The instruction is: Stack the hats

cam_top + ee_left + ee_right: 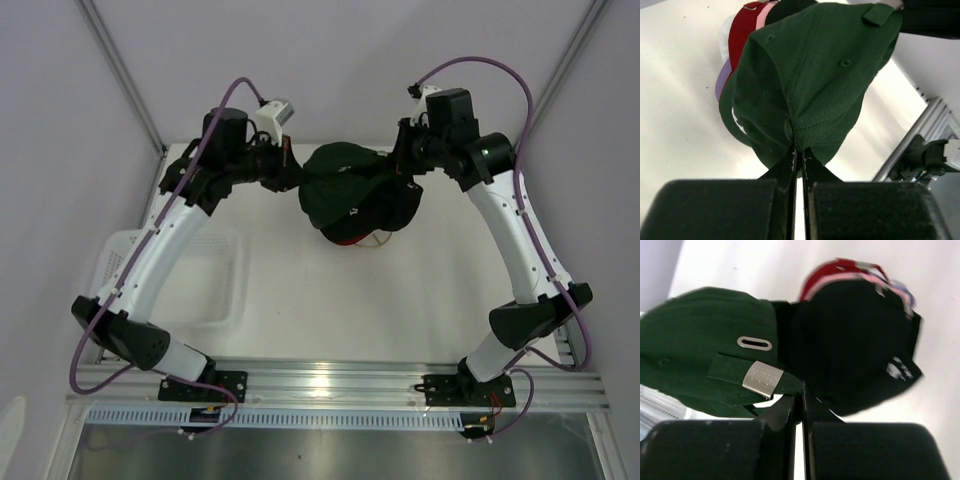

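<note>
my left gripper [799,151] is pressed together, pinching a fold of the dark green cap [810,85] at the crown, right beside its top button, so the cap bulges out directly ahead of the fingertips. my right gripper [797,396] is closed too, its tips nipping the end of that cap's back strap [730,371], with the metal buckle [762,377] just to the left of the fingers. from above i see the green cap held between the two grippers, over the far part of the table [330,310]. just past my right fingertips and slightly to their right sits the black cap [850,340], its white logo [900,371] on the side away from the green one. behind it, farther from the hand, edges of the red cap [822,272], the pink cap [865,276] and the lavender cap [905,292] show, nested together under the black. i can't tell whether the green cap touches the black one or hangs just clear of it. the white tray [215,285] lies well back from my left gripper, beside that arm's forearm.
</note>
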Controlling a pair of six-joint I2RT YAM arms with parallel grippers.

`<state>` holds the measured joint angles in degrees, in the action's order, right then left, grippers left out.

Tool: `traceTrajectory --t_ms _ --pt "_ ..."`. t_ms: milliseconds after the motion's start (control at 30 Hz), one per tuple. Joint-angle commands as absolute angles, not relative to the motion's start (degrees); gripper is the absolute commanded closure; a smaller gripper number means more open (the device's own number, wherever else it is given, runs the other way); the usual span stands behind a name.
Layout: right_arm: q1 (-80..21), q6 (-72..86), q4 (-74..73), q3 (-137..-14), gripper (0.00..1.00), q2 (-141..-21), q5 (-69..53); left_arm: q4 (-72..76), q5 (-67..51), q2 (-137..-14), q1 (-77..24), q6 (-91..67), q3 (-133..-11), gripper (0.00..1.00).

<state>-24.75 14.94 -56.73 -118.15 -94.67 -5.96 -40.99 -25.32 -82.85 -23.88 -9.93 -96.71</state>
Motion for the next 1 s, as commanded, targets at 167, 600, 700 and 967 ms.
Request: traceTrajectory --t_ms 167,600,700,967 --pt "-14.77 11.87 -60.82 -113.91 0.89 -87.8 4.13 -55.1 -10.55 -92.89 -29.35 -4.48 -116.88 0.99" --pt "-9.49 11.78 -61.52 -117.16 0.84 -97.72 7.73 -56.6 -7.83 -99.75 -40.16 -8.7 -123.49 0.97" --pt "-8.35 11.87 -61.7 -117.77 0.84 -99.05 8.0 -56.25 -4.85 -101.51 -40.69 -9.05 -124.1 0.96" --pt "-5.98 11.69 -60.38 -121.81 0.83 -106.51 8.44 -53.53 -5.89 -103.09 -40.69 -9.58 -124.19 0.91"
